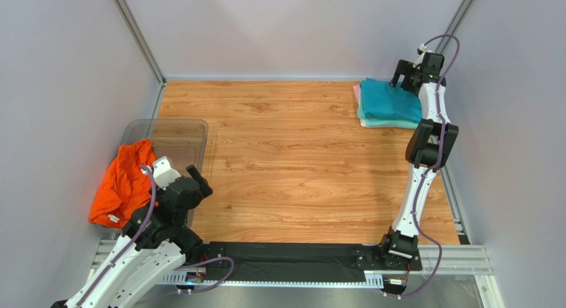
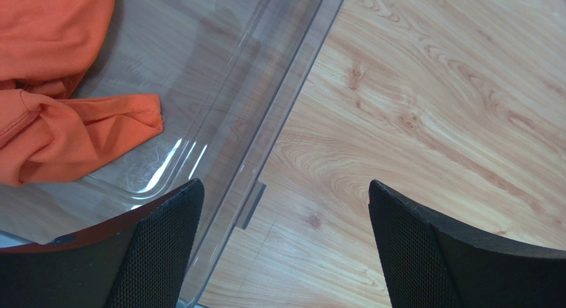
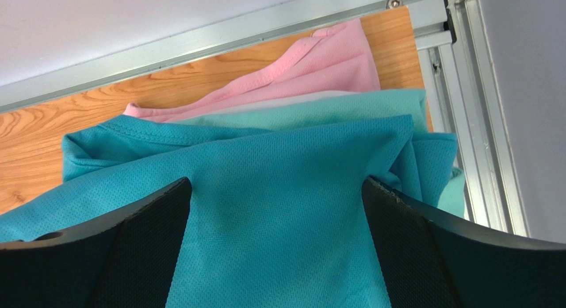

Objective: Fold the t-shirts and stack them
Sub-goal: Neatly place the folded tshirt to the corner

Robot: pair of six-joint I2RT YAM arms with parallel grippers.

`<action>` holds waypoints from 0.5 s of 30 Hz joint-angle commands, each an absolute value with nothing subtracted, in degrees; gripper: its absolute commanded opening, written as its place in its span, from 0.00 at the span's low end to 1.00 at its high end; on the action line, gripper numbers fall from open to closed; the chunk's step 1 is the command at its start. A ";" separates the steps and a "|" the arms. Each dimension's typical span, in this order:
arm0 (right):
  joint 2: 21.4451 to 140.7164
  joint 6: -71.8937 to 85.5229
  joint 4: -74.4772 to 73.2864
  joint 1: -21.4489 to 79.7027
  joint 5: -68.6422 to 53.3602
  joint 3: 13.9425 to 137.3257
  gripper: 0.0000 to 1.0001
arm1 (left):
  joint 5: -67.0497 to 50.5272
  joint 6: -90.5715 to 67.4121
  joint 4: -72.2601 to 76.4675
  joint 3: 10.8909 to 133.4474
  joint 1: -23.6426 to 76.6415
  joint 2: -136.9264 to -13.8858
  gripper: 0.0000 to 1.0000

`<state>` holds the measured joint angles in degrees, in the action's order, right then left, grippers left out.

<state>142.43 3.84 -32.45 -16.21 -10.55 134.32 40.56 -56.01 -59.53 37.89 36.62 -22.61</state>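
1. The left gripper is wide open and empty over the clear tub rim. It might bump it and miss the crumpled orange t-shirt inside.
2. The right gripper is wide open and empty above the folded teal t-shirt. It might snag it.

Bright, even light; soft shadows (glare on tub).
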 commanded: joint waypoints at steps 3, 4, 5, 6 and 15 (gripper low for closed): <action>143.96 1.14 -24.52 -16.70 -11.86 139.65 1.00 | 40.43 -54.32 -58.98 40.08 36.65 -26.19 1.00; 143.96 1.23 -24.70 -16.70 -12.04 140.01 1.00 | 39.99 -54.32 -58.97 40.08 36.65 -26.37 1.00; 143.62 1.49 -25.05 -16.70 -12.22 140.27 1.00 | 39.82 -54.06 -58.89 40.34 36.65 -26.63 1.00; 142.13 1.67 -25.14 -16.70 -12.65 140.10 1.00 | 39.64 -53.88 -58.71 40.60 36.65 -26.72 1.00; 118.62 7.98 -28.65 -16.26 -10.72 121.79 1.00 | 33.32 -47.55 -52.57 41.66 36.56 -29.44 1.00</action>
